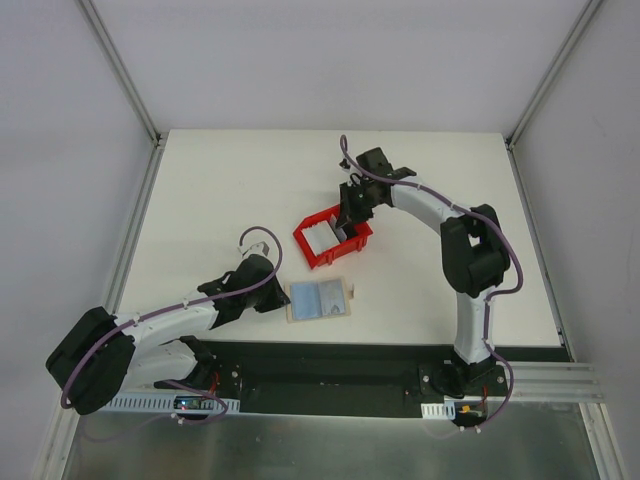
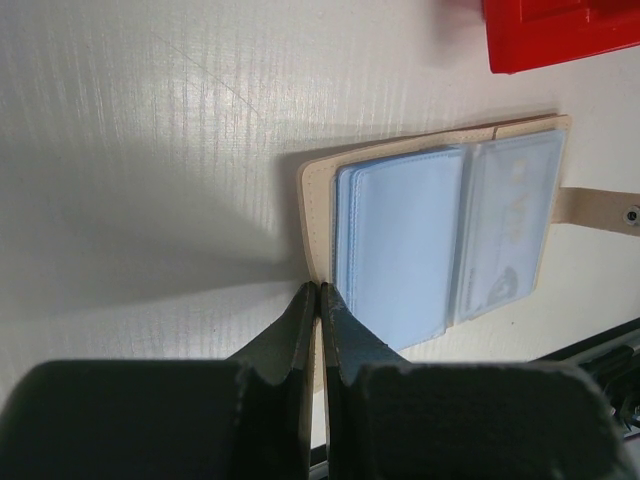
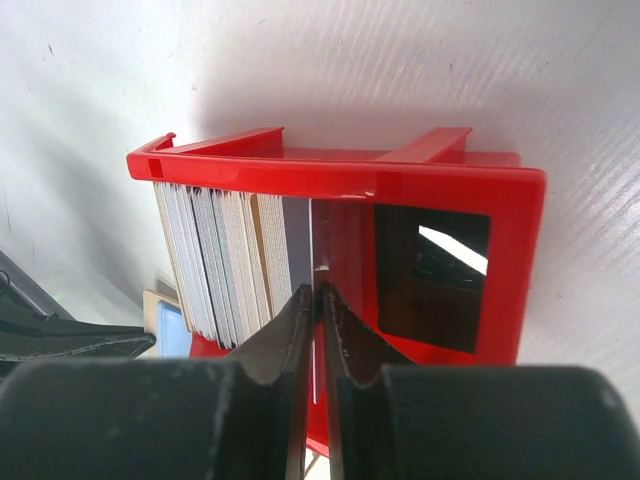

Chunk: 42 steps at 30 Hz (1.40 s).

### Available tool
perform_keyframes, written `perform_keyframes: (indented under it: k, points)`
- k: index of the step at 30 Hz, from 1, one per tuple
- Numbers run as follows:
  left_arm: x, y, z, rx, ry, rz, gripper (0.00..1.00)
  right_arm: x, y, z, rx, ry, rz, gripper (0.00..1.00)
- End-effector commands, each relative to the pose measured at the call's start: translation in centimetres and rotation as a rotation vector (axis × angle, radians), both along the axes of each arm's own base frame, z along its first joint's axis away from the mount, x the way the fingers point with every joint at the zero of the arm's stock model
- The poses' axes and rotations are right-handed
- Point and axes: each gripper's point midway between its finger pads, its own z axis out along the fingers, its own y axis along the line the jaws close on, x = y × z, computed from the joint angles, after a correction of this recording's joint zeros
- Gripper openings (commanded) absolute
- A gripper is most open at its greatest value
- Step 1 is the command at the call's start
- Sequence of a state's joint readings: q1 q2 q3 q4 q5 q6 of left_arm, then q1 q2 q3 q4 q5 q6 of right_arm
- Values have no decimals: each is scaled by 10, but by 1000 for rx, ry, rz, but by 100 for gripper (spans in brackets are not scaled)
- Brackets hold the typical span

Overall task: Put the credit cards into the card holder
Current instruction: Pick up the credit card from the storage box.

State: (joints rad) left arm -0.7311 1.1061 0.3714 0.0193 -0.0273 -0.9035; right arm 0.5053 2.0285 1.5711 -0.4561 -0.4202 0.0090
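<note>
One table [image 1: 210, 210] bears two arms, the left arm [image 1: 170, 318] and the right arm [image 1: 440, 215]. Each arm has one gripper with two fingers: the left gripper [image 2: 319, 288] and the right gripper [image 3: 317, 290]. There is one red bin [image 3: 440, 180] with two compartments. One holder [image 2: 400, 250] lies open, showing two blue sleeves, one strap [image 2: 590, 205] and one stud [image 2: 630, 214]. One stack of cards [image 3: 220, 260] fills one compartment, packed too tightly to count. One card [image 3: 312, 240] stands apart from the stack.
</note>
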Motion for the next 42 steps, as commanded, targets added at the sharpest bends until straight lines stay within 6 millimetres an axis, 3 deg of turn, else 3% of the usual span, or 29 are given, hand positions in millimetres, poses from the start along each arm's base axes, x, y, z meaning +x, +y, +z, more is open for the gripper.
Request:
perform_keyframes:
  k: [1, 10, 24, 26, 28, 35, 36, 39, 42]
  points:
    - [9, -7, 12, -25, -32, -10, 0, 7, 4, 44, 40, -98, 29, 9]
    - [9, -9, 12, -29, -30, -16, 0, -2, 14, 46, 82, -62, 52, 7]
    - [9, -9, 12, -31, -30, -19, 0, -9, 19, 34, -25, -92, 39, 7]
    - [9, -10, 13, -34, -34, -20, 0, -11, 23, 36, -20, -86, 22, 15]
    - [9, -10, 13, -33, -33, -23, 0, -11, 23, 36, -28, -93, 19, 7]
    - [8, -9, 13, -34, -33, -21, 0, -9, 22, 36, -43, -105, 8, 1]
    - [8, -9, 13, -35, -33, -20, 0, -9, 24, 36, -41, -105, 14, 2]
    - [8, -8, 13, -35, -35, -19, 0, -8, 27, 35, -20, -100, 21, 30]
    - [8, -9, 13, -37, -35, -22, 0, -7, 32, 35, 3, -94, 29, 42]
